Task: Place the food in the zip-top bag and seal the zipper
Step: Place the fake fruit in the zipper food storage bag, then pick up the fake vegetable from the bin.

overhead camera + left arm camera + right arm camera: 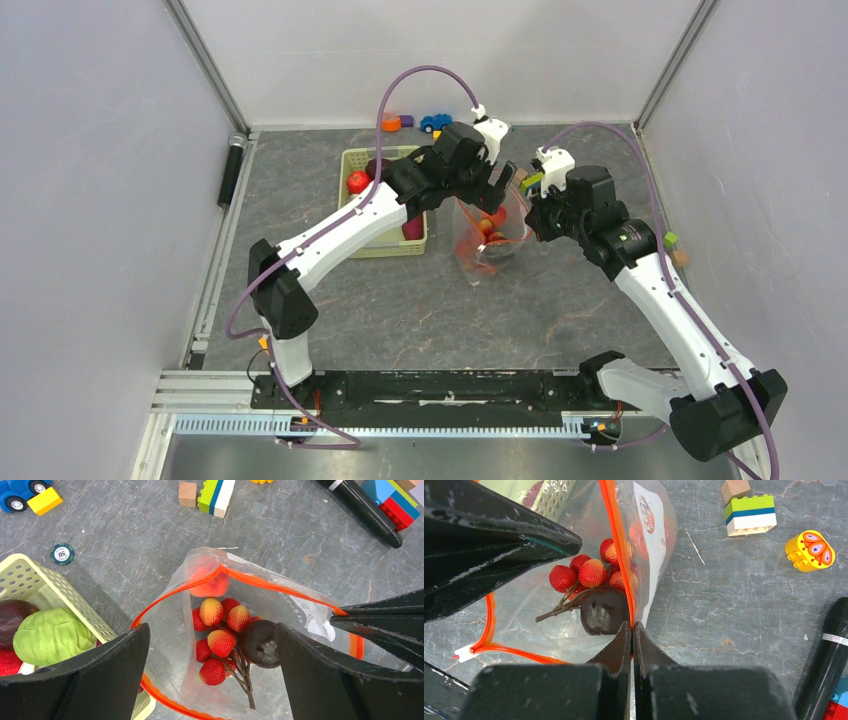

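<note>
Clear crinkly bag [169, 611] (bumpy strawberries [221, 642] inside).

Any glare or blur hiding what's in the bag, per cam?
Top external: even light, no glare, but the zip-top bag contents read as a small smear. Left wrist: strawberries crisp; film fogs the peach-like fruit. Right wrist: sharp inside; right pincer, pinching the rim, blocks the lower frame.

The zip-top bag [487, 248], seemingly holding food [490, 222], stands beside the basket [385, 250].
</note>
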Controlling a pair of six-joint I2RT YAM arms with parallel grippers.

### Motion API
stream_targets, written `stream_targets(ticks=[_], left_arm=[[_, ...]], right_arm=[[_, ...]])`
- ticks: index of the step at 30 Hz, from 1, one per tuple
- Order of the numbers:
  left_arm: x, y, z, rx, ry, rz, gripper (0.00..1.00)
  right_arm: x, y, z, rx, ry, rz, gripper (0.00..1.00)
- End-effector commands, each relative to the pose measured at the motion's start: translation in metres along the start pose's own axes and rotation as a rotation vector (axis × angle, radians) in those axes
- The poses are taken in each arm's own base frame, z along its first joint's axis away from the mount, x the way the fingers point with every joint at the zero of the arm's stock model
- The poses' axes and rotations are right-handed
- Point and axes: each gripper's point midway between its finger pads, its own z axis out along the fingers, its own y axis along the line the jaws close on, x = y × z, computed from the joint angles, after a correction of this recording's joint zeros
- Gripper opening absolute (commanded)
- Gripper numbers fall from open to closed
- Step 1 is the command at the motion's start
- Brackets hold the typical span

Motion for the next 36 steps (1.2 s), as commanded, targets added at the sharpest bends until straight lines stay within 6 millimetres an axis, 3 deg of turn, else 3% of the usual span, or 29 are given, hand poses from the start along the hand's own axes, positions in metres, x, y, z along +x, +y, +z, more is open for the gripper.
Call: stream_targets(ticks=[1,7,12,17,20,25,30,36], left_arm=[[-0.027,-0.010,-0.017,0.060,-0.073,0.042,1.00],[-0.034,-0.027,-0.036,0.164,-0.100,0.043,1.00],[-0.046,-0.038,-0.068,0.243,-0.183,0.046,1.00],[-0.051,-0.028,-0.099,0.221,-0.278,0.033,1.00],[-0.051,-0.005,-0.112,0.131,-0.326,-0.022,1.00],[-0.037,0.054,-0.125,0.002,-0.350,-0.198,1.00],[0.000,0.117,-0.121,-0.084,-0.293,-0.464,1.00],[0.052,0.149,-0.097,-0.112,-0.149,-0.680,1.00]], right_arm=[[-0.027,-0.002,-0.011,0.010,-0.083,-0.021,0.00],[-0.027,-0.002,-0.011,0.010,-0.083,-0.022,0.00],[-0.027,-0.002,-0.012,0.010,-0.085,-0.022,0.00],[-0.027,-0.002,-0.011,0.011,-0.083,-0.023,0.00],[-0.027,-0.002,-0.012,0.011,-0.084,-0.022,0.00],[-0.026,-0.002,-0.011,0.011,-0.082,-0.022,0.00],[-0.025,-0.002,-0.011,0.013,-0.081,-0.021,0.00],[-0.025,-0.003,-0.012,0.015,-0.082,-0.019,0.00]])
